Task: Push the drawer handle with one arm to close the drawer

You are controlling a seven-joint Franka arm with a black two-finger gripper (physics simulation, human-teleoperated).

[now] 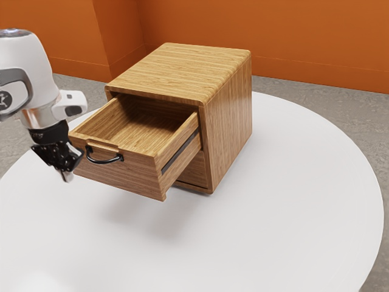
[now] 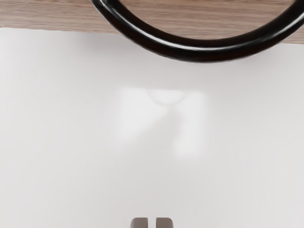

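The wooden drawer (image 1: pixel 124 173) stands pulled well out of its cabinet (image 1: pixel 176 70), its inside showing from above. On its front is a curved black handle (image 1: pixel 104 160). My gripper (image 1: pixel 67 177) is in front of the drawer at the exterior view's left, beside the handle and slightly lower, pointing down. In the wrist view the black handle (image 2: pixel 204 50) arches out from the wooden drawer front (image 2: pixel 57 19), apart from my gripper (image 2: pixel 152 223), whose fingertips stand close together with nothing between them. My gripper is shut.
A round white table (image 1: pixel 267 225) carries the cabinet, and its surface stretches below the drawer and toward the exterior view's right. Orange walls (image 1: pixel 304 36) and a grey floor (image 1: pixel 352 106) lie beyond it.
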